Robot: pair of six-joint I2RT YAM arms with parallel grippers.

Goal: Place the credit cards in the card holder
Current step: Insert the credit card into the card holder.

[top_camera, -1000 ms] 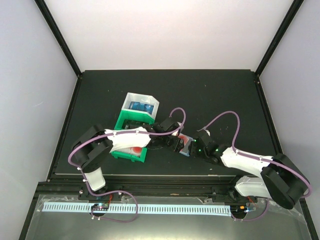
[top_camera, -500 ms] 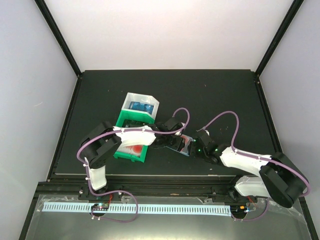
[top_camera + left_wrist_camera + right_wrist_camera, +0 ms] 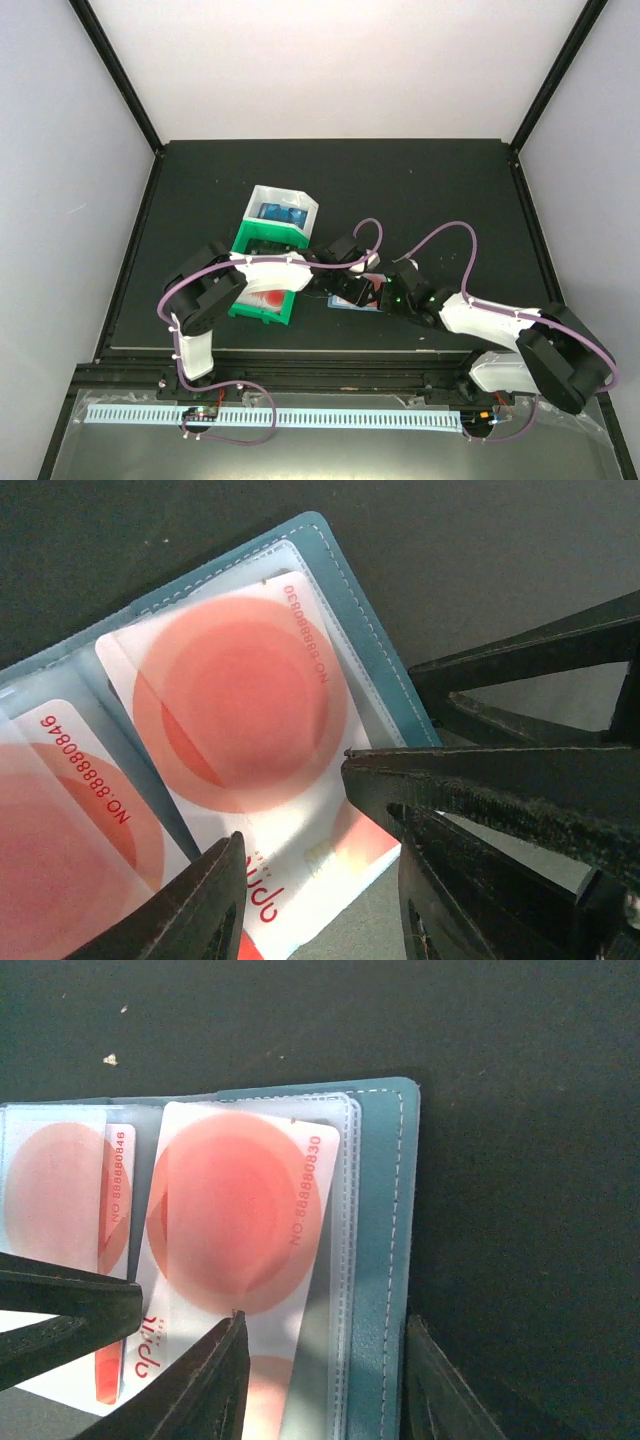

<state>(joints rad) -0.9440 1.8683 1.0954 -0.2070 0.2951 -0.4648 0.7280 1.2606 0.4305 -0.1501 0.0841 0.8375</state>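
Observation:
The teal card holder (image 3: 355,630) lies open on the black table, with clear pockets facing up; it also shows in the right wrist view (image 3: 385,1220) and the top view (image 3: 345,304). A red-and-white credit card (image 3: 240,695) sits partly inside its outer pocket, its end sticking out. A second red-and-white card (image 3: 60,810) fills the neighbouring pocket. My left gripper (image 3: 320,900) is open, its fingers either side of the sticking-out end. My right gripper (image 3: 325,1380) is open over the holder's outer edge, one finger above the card (image 3: 235,1210), the other beside the holder.
A green bin (image 3: 262,311) holding more red-and-white cards stands left of the holder, under my left arm. A white bin (image 3: 300,232) with blue items stands behind it. My two grippers (image 3: 352,290) (image 3: 386,294) are almost touching.
My left gripper has moved right and down onto the holder. The holder, earlier lying at a slant between the grippers, now lies straight, the red-and-white card partly in the pocket.

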